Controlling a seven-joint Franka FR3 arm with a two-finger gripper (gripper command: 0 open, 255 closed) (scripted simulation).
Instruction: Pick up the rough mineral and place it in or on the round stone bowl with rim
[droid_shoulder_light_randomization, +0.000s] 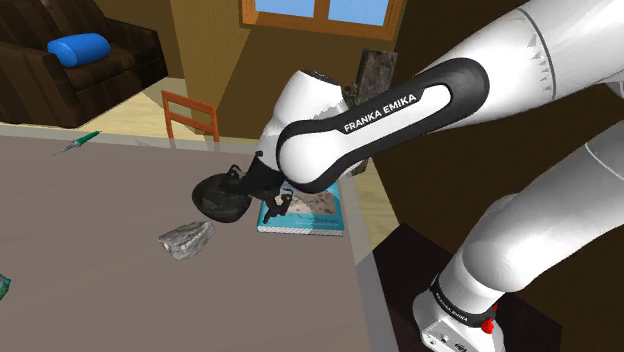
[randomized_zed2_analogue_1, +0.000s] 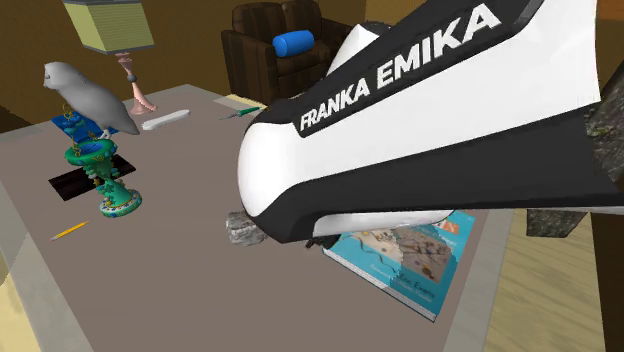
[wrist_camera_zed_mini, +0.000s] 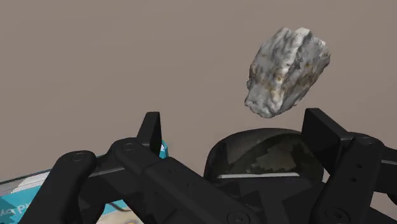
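We're at the start, w/ nothing done yet: the rough mineral (droid_shoulder_light_randomization: 187, 238) lies on the counter (droid_shoulder_light_randomization: 90, 220) just beside the dark round bowl (droid_shoulder_light_randomization: 218, 198), not in it. Our hand (wrist_camera_zed_mini: 236, 127) hangs over the bowl, fingers (wrist_camera_zed_mini: 151, 130) wide apart, holding nothing. Left to do, as we judge: shift to the mineral, grip, lift, set it in the bowl

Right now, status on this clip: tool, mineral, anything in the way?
Tool open, holding nothing. Pale rough mineral lies on the table beside the dark bowl. Tool hovers by the bowl; nothing blocks the mineral.
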